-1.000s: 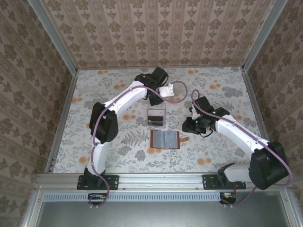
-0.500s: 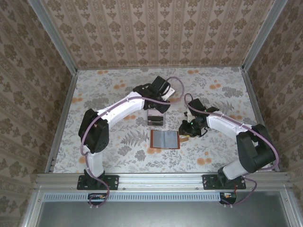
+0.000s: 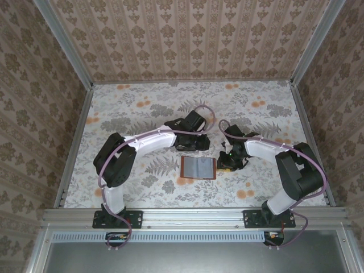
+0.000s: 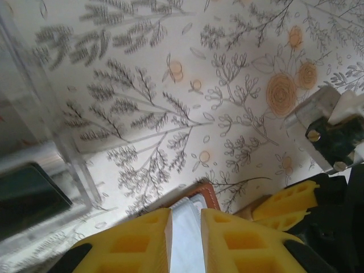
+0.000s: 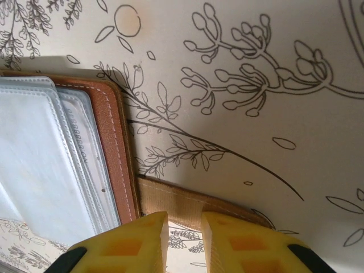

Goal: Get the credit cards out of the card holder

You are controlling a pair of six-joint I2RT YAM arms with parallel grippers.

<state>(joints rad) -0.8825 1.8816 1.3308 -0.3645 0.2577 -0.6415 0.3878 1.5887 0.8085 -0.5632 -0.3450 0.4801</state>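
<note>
Both arms have swung in low toward the card holder [image 3: 198,168], which lies open just nearside of the counter's [image 3: 125,108] middle. My left tool [image 4: 185,219] hangs at its far edge, fingers a slit apart; I cannot tell whether they pinch anything. My right tool [image 5: 185,220] stands narrowly apart at the strap tab [image 5: 187,203], with counter showing through the gap.

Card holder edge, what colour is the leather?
Reddish-brown card holder leather with light stitching; clearest in the right wrist view.
</note>
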